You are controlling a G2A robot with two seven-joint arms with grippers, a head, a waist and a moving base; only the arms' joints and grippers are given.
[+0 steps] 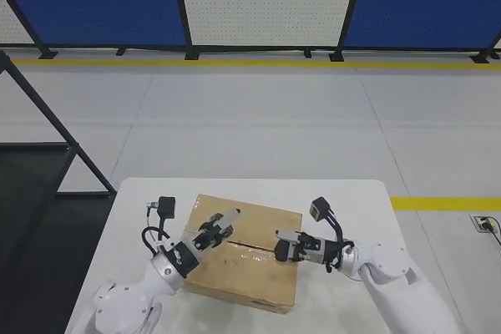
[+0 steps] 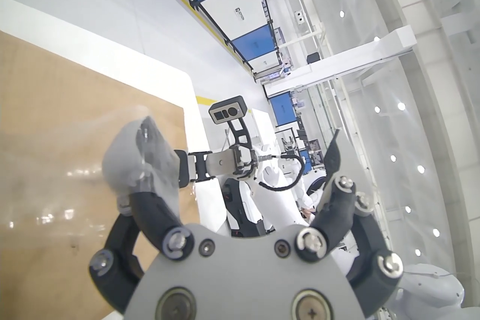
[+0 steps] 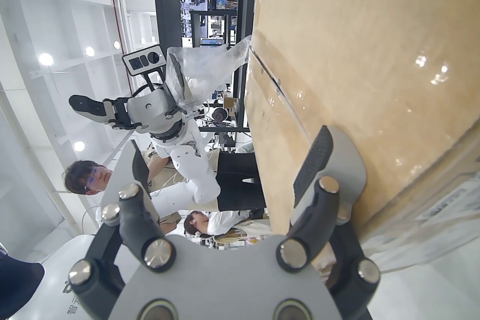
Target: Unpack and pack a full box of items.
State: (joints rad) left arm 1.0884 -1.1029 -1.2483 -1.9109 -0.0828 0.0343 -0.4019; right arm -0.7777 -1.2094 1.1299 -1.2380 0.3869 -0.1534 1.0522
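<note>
In the top view, the brown cardboard box (image 1: 242,263) sits closed on the white surface (image 1: 342,196), so its contents are hidden. The left gripper (image 1: 220,225) and right gripper (image 1: 282,249) hover over its top.

In the left wrist view, the left jaws stand wide apart. Crumpled clear film (image 2: 125,152) clings to one finger above the box.

In the right wrist view, the right jaws are also wide, with one finger (image 3: 318,156) close to the box's top near the seam (image 3: 270,74). A printed label (image 3: 450,201) on the box's side is too blurred to read. The film stretches toward the seam.
</note>
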